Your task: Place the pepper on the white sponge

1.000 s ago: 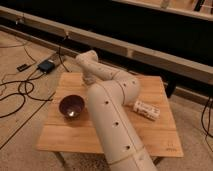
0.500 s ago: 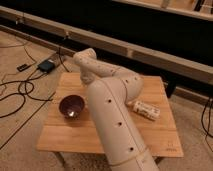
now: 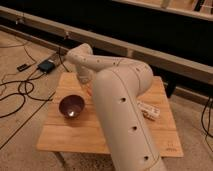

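Observation:
My arm fills the middle of the camera view, bending down over the far left part of the wooden table [image 3: 75, 140]. The gripper [image 3: 87, 88] hangs at the end of the wrist, just beyond the dark bowl [image 3: 71, 106]. It is shut, and the wrist and forearm cover most of it. I cannot tell whether it holds anything. The arm partly hides the pepper, and the white sponge is hidden behind it too.
A white bottle with a printed label [image 3: 148, 110] lies on its side on the right of the table, close to my forearm. Black cables [image 3: 20, 92] and a small dark box [image 3: 46, 65] lie on the floor to the left. A long dark ledge runs behind the table.
The wrist end of the arm has shifted slightly left and up. The bowl and the bottle have stayed in place.

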### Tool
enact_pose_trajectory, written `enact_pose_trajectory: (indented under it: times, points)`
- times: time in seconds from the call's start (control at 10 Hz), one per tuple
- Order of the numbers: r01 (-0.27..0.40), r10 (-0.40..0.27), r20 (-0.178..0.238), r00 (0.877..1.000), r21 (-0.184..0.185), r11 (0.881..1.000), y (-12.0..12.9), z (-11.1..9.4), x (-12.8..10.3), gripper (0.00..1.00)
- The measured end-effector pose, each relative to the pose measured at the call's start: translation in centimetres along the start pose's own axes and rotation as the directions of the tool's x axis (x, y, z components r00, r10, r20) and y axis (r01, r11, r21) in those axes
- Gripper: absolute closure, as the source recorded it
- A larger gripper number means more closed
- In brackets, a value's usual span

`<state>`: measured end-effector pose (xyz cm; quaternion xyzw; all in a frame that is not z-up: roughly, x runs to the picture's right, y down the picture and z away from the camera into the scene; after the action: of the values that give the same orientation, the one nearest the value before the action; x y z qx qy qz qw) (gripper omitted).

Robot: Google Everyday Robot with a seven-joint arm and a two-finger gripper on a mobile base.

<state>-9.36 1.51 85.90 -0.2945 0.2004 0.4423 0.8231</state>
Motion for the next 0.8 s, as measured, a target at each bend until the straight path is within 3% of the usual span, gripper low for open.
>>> enact_pose_trajectory:
  times: [0.4,0.8]
  points:
    - [-0.146,0.146,0.003,0.989,-0.020,0.989,0.3,-2.7,5.2,1.00]
    - [-0.262,0.262,0.010,0.965,-0.042,0.964,-0.4,-1.9,10.1,1.00]
